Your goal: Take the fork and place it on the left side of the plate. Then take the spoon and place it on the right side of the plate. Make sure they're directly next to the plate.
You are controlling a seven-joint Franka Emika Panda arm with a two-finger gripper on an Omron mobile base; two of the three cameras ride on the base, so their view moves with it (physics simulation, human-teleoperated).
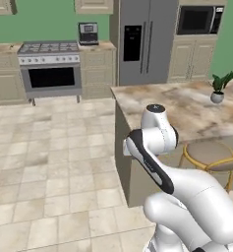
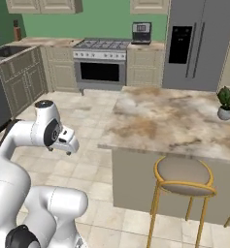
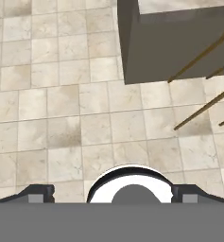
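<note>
Left base view first: at the far left we see wall cabinets and a stove point(image 1: 50, 66) against the green wall, then a small coffee machine point(image 1: 88, 33) on the counter beside it, then the grey refrigerator point(image 1: 143, 42), and a microwave point(image 1: 199, 19) set into tall cabinets. Nearer to us, the marble-topped island point(image 1: 187, 106) runs off to the right, with a potted plant point(image 1: 218, 88) close to its far right edge and a gold-legged stool point(image 1: 211, 153) tucked at its near side. Our arm point(image 1: 155, 147) folds up in front of the island's corner.

From the right base view we see a sink counter point(image 2: 9, 53) at the left, our arm's wrist point(image 2: 51, 131) hanging over the tiled floor point(image 2: 82, 160), and the gripper point(image 2: 68, 151) below it, pointing down, well apart from the island. The island top, as far as it shows, carries the plant alone; we cannot find the fork, the spoon or the plate in any view.

From the hand view we look straight down at floor tiles, with the island's corner and the stool's legs at upper right. The two finger tips sit far apart at the bottom corners, so the jaws stand wide with nothing between them.
</note>
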